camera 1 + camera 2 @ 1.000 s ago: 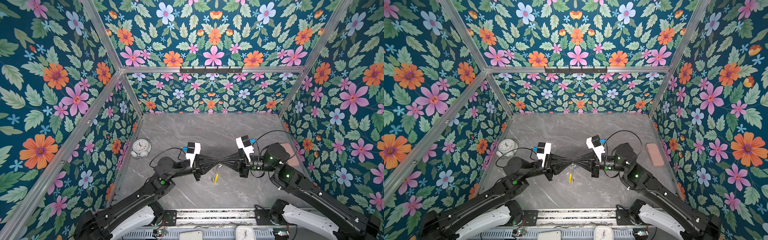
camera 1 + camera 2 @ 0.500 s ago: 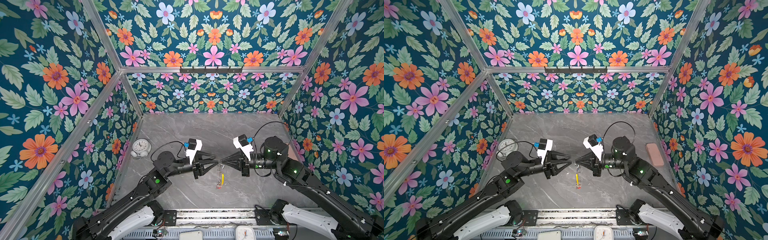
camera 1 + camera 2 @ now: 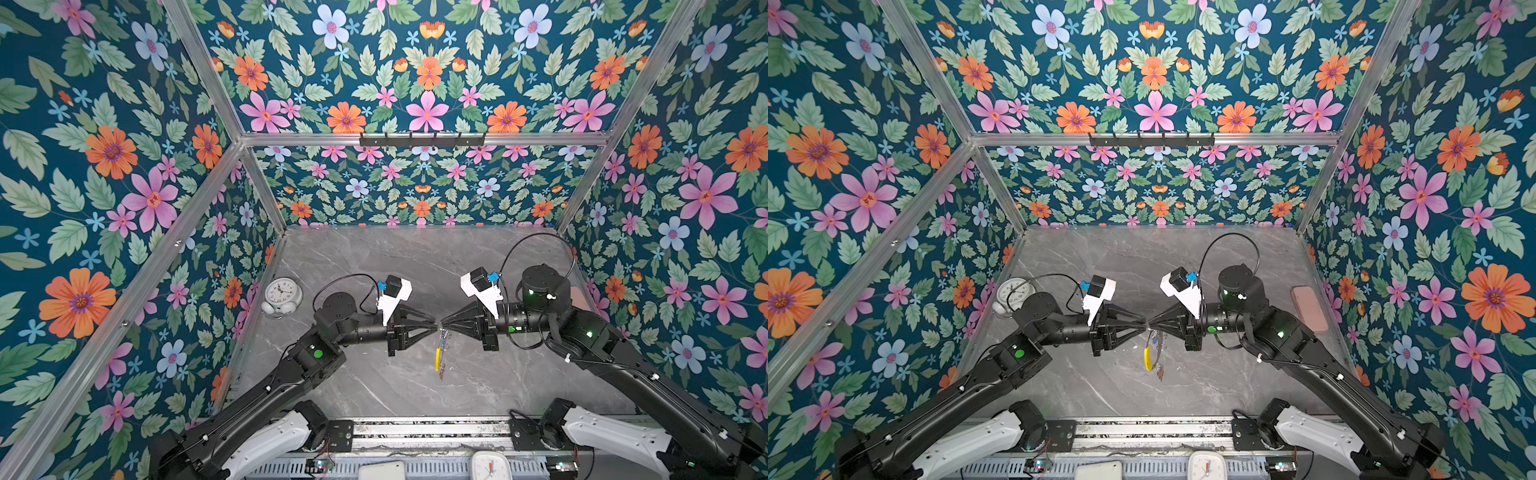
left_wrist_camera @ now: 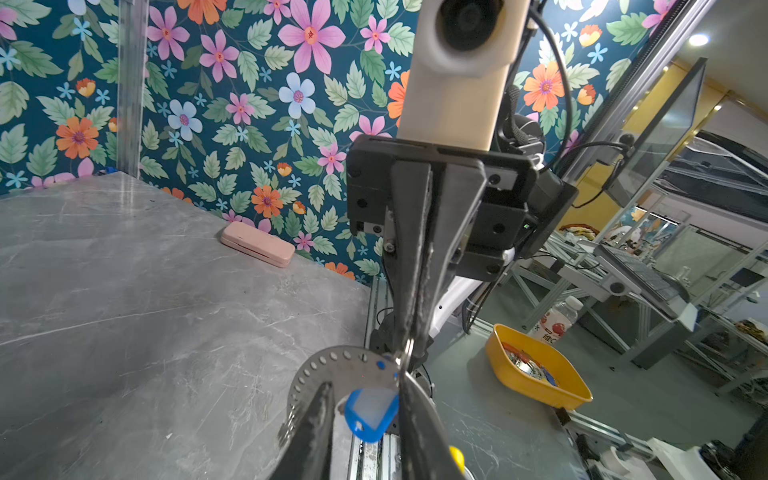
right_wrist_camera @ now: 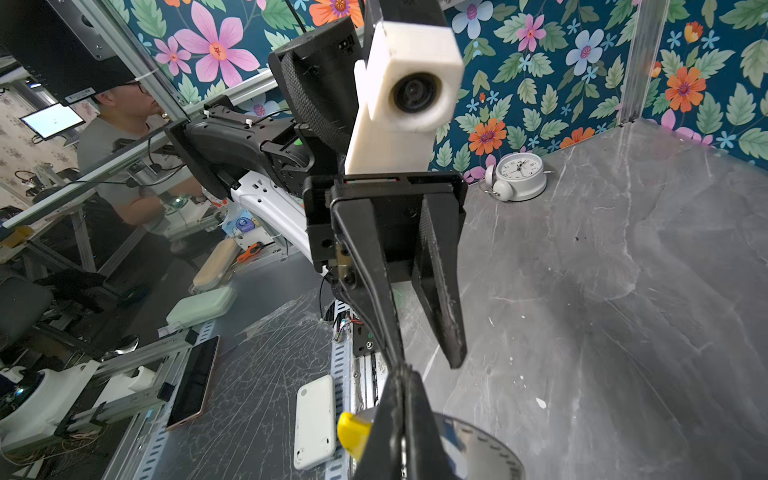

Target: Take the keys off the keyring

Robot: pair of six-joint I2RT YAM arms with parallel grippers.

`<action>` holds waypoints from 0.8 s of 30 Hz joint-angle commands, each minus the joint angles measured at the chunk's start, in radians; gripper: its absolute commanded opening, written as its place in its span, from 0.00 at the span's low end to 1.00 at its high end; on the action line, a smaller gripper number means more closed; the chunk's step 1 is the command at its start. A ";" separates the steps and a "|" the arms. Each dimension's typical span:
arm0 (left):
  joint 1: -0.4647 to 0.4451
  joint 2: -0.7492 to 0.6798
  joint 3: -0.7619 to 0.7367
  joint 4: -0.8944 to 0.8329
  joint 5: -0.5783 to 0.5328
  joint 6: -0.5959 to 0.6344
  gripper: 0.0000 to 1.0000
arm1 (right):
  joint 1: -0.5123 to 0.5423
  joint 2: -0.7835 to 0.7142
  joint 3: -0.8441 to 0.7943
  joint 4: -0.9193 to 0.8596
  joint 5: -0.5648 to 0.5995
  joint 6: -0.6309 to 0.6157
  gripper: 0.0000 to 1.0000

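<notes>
Keyring (image 4: 332, 362) — only wrist views show its holes.

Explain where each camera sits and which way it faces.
Both top views: high above the arm bases, looking down on the table; left arm, right arm, left claw and right claw tip to tip.
Left wrist: on the left arm, facing the right claw; own fingers show.
Right wrist: on the right arm, facing the left claw; own fingers show.
Shared: both wrist views show the keyring.
</notes>
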 commanded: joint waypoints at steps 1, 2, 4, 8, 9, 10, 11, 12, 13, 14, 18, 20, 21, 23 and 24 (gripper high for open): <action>0.004 0.006 0.014 0.052 0.055 -0.017 0.26 | 0.001 0.004 0.002 0.002 -0.019 -0.013 0.00; 0.004 0.010 0.015 0.054 0.063 -0.019 0.25 | 0.002 0.005 0.001 0.004 -0.016 -0.013 0.00; 0.004 0.017 0.018 0.058 0.078 -0.025 0.23 | 0.002 0.008 0.001 0.007 -0.013 -0.012 0.00; 0.004 0.031 0.020 0.060 0.094 -0.028 0.19 | 0.001 0.017 0.003 0.011 -0.008 -0.012 0.00; 0.004 0.034 0.020 0.061 0.096 -0.030 0.18 | 0.002 0.018 0.003 0.013 -0.008 -0.011 0.00; 0.004 0.037 0.022 0.061 0.098 -0.030 0.17 | 0.002 0.018 0.003 0.014 -0.004 -0.011 0.00; 0.004 0.039 0.022 0.062 0.102 -0.030 0.17 | 0.002 0.020 0.002 0.014 -0.001 -0.010 0.00; 0.004 0.040 0.022 0.063 0.103 -0.030 0.16 | 0.002 0.020 0.002 0.017 0.006 -0.009 0.00; 0.005 0.041 0.023 0.064 0.106 -0.031 0.16 | 0.002 0.019 0.001 0.019 0.010 -0.007 0.00; 0.004 0.041 0.023 0.064 0.108 -0.031 0.14 | 0.001 0.018 0.001 0.021 0.015 -0.007 0.00; 0.004 0.042 0.020 0.073 0.111 -0.032 0.07 | 0.002 0.026 0.006 0.026 0.015 -0.002 0.00; 0.004 0.040 0.016 0.085 0.110 -0.034 0.03 | 0.002 0.030 0.006 0.037 0.009 0.004 0.00; 0.003 0.040 0.013 0.092 0.110 -0.036 0.02 | 0.002 0.030 0.004 0.043 0.005 0.008 0.00; 0.004 0.036 0.007 0.112 0.107 -0.038 0.00 | 0.002 0.031 0.005 0.057 0.000 0.017 0.00; 0.004 0.036 0.006 0.119 0.105 -0.039 0.00 | 0.002 0.032 0.005 0.065 0.000 0.022 0.00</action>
